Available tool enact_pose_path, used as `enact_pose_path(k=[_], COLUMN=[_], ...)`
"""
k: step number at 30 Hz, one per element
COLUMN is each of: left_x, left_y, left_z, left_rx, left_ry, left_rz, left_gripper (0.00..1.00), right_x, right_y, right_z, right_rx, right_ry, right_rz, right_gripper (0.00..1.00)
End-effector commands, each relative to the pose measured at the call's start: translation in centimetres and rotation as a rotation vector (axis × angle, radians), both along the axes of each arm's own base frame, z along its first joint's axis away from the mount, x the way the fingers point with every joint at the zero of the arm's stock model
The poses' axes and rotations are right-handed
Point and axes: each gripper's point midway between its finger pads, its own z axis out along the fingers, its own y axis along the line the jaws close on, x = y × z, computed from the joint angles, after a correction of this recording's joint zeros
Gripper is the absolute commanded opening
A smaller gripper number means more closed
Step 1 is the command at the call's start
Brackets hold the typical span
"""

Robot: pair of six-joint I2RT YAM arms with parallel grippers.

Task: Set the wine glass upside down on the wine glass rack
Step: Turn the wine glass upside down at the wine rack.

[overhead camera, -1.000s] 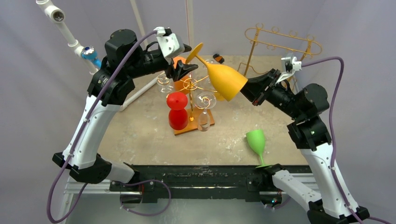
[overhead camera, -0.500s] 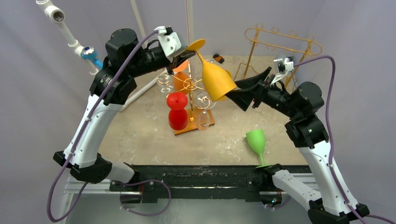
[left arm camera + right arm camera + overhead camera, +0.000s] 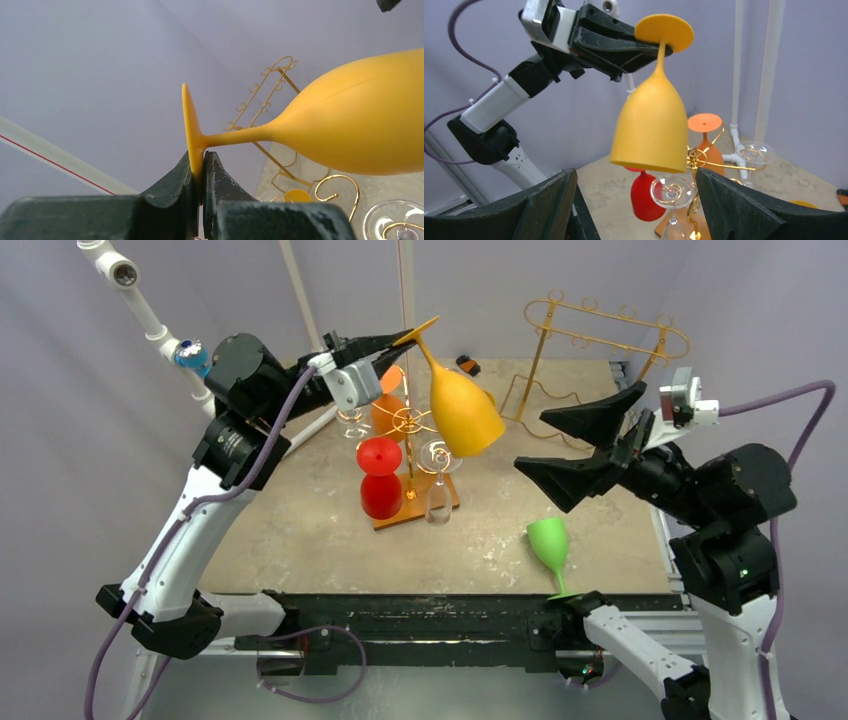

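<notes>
A yellow wine glass (image 3: 463, 410) hangs bowl down above the table, just right of the gold wine glass rack (image 3: 408, 422). My left gripper (image 3: 402, 339) is shut on the edge of its round foot (image 3: 190, 125), the pads pinching the disc from both sides. In the right wrist view the yellow glass (image 3: 651, 125) hangs ahead of and between the fingers of my right gripper (image 3: 634, 180). That gripper (image 3: 531, 441) stands wide open, to the right of the bowl and clear of it.
The rack holds a red glass (image 3: 380, 475), an orange glass (image 3: 386, 405) and clear glasses (image 3: 438, 475) on a wooden base. A green glass (image 3: 548, 540) leans near the front edge. A second gold rack (image 3: 600, 330) stands at the back right, white pipes (image 3: 150, 320) at the back left.
My right gripper has let go of the yellow bowl, opened wide and drawn back to the right. The left gripper closed on the foot and the glass swung to hang bowl down.
</notes>
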Motion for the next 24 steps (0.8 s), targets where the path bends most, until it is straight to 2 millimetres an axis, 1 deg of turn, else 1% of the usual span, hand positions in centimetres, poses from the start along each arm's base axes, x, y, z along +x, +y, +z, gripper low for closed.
enact_pose_path(k=[1,2,3,7,9,10,14,17,20,24], left_x=[-4.1,-4.5,-4.8,-5.5,-5.8,-5.8,-5.7,-5.8,-5.6,-5.6], left_y=[0.4,0.5,0.4,0.1,0.0,-0.1,-0.3,-0.4,-0.4,-0.3], left_z=[4.2,4.7,4.7,4.0,4.1,3.4,2.9,2.8,2.7,2.6], left_rx=[-0.016,-0.028,-0.022,0.025,0.032,0.05,0.07,0.073,0.075,0.076], left_ry=[-0.323,-0.36,-0.383,-0.458,-0.489,-0.475,-0.491,-0.501,-0.501,-0.499], left_rz=[-0.077,-0.081,-0.085,-0.097,-0.096,-0.101,-0.099,-0.103,-0.097,-0.095], left_gripper=[0.0,0.0,0.0,0.0,0.0,0.0,0.0,0.0,0.0,0.0], right_x=[0.0,0.4,1.0,3.2,3.9,4.1,3.6,3.2,2.4,2.4], right_y=[1.1,1.6,2.3,4.2,4.9,5.4,7.3,9.2,10.8,11.1], right_z=[1.1,1.1,0.7,0.0,0.0,0.1,0.3,-0.6,-1.4,-1.5], right_rx=[-0.026,-0.03,-0.036,-0.045,-0.054,-0.058,-0.053,-0.079,-0.098,-0.098], right_ry=[-0.008,0.0,0.019,0.069,0.079,0.076,0.054,0.069,0.079,0.084], right_rz=[0.08,0.1,0.135,0.217,0.247,0.266,0.36,0.425,0.486,0.487], right_gripper=[0.99,0.99,0.99,0.99,0.99,0.99,0.99,0.99,0.99,0.99])
